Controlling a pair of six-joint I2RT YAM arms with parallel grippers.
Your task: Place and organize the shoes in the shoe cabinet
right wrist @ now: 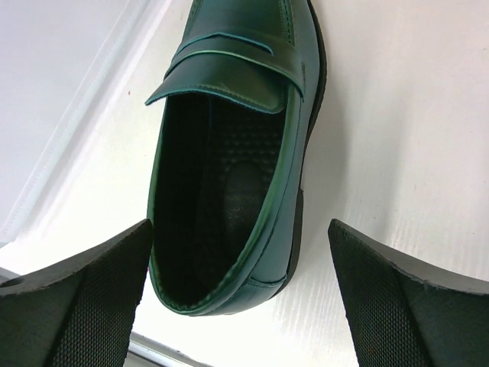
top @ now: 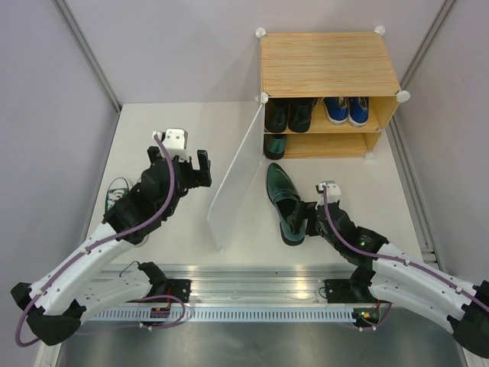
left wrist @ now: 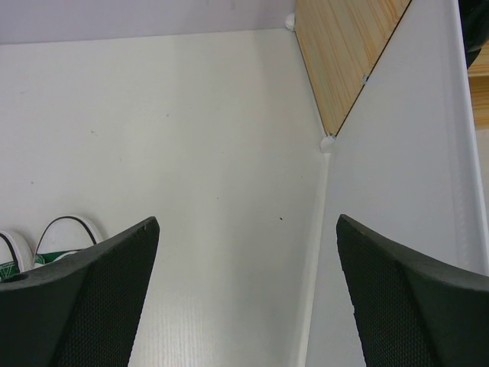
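Pick-up step: right gripper [right wrist: 241, 264], jaws spread, hovers over dark green shoe [right wrist: 237, 69]; next, lower, pinch heel, carry to shoe cabinet [top: 328, 65].

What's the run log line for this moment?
left gripper: open, empty, beside door panel | right gripper: open above dark green shoe heel | black shoes, blue sneakers: shelved

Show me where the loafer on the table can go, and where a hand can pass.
Lower shelf: bare right of the single dark green shoe. Table: bare between the loafer and the right edge. Upper shelf is crowded: black dress shoes, blue sneakers. The open door hems the loafer's left.
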